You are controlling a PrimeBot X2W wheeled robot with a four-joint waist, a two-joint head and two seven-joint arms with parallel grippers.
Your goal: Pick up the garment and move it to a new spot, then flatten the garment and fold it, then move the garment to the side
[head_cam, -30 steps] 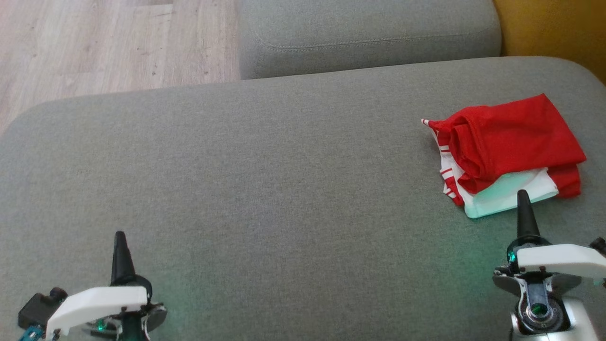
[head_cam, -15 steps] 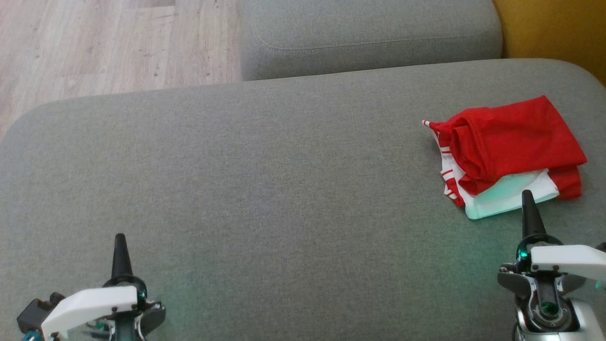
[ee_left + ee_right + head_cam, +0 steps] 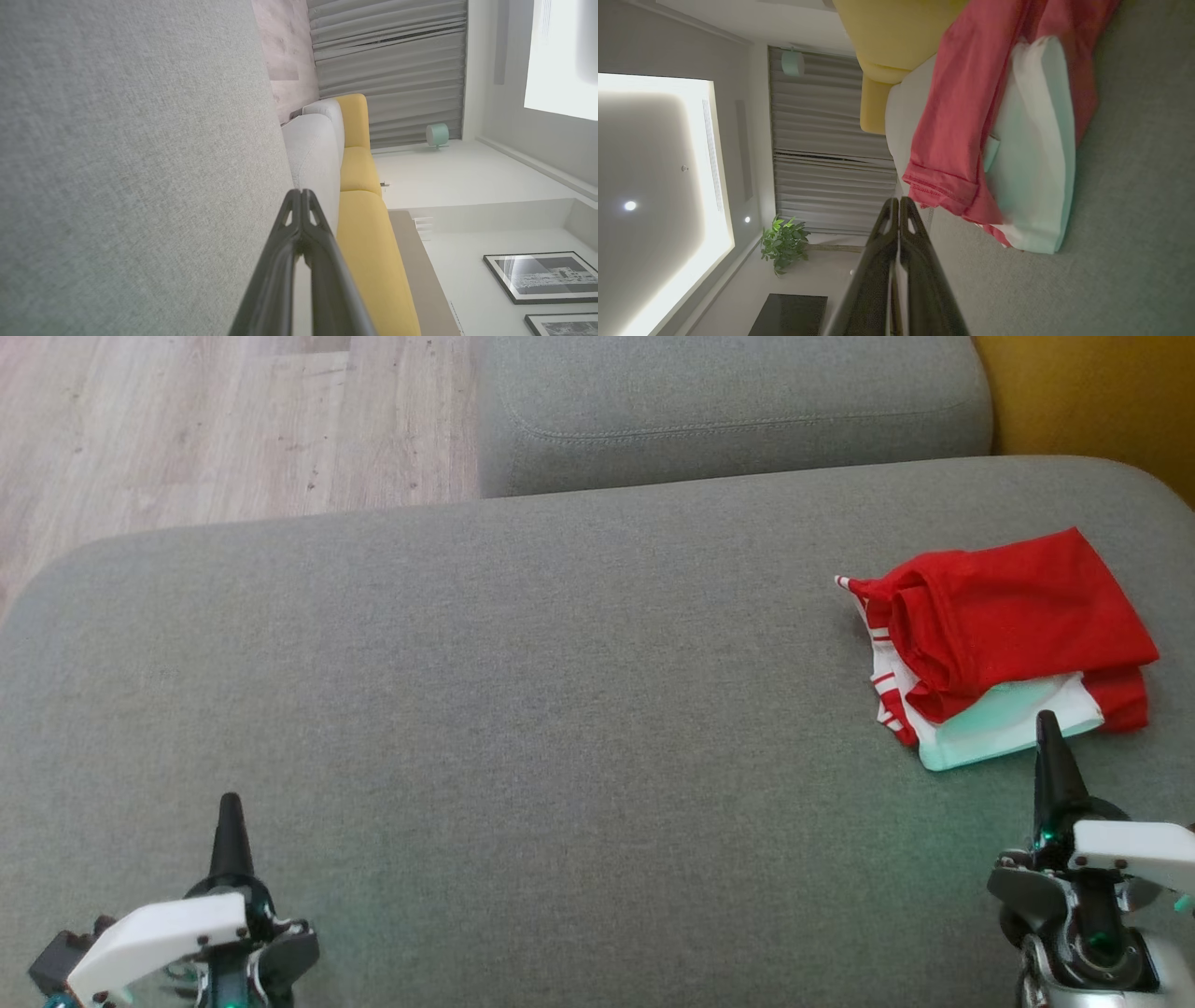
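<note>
- Right gripper (image 3: 1047, 739): the two dark fingers are pressed together and hold nothing. It stands over the near right corner of the grey cushion (image 3: 560, 709), pointing toward the far edge.
- Fingertip and cloth: in the head view the tip overlaps the near white hem of the garment (image 3: 1013, 621). In the right wrist view the closed fingers (image 3: 896, 224) sit just beside the red hem of the garment (image 3: 966, 116). Whether they touch cannot be told.
- Left gripper (image 3: 230, 814): fingers likewise together and empty, near the near left corner, well apart from the garment. The left wrist view shows the tips of the left gripper (image 3: 302, 198) meeting against the pale cushion and yellow sofa beyond.
- Garment: a rough folded stack, red layer over white, with a striped trim on its left side. It lies along the right edge of the cushion, toward the far right corner.
- Surroundings: a second grey cushion (image 3: 728, 411) abuts the far edge, and wooden floor (image 3: 215, 420) lies beyond the far left corner.
- Step in hand (judgement): the stack at the side and both grippers empty suggest the moving-aside step is at its close.
- Next move (judgement): draw the right arm clear without snagging the white hem. Any regrasp calls first for parting the fingers.
</note>
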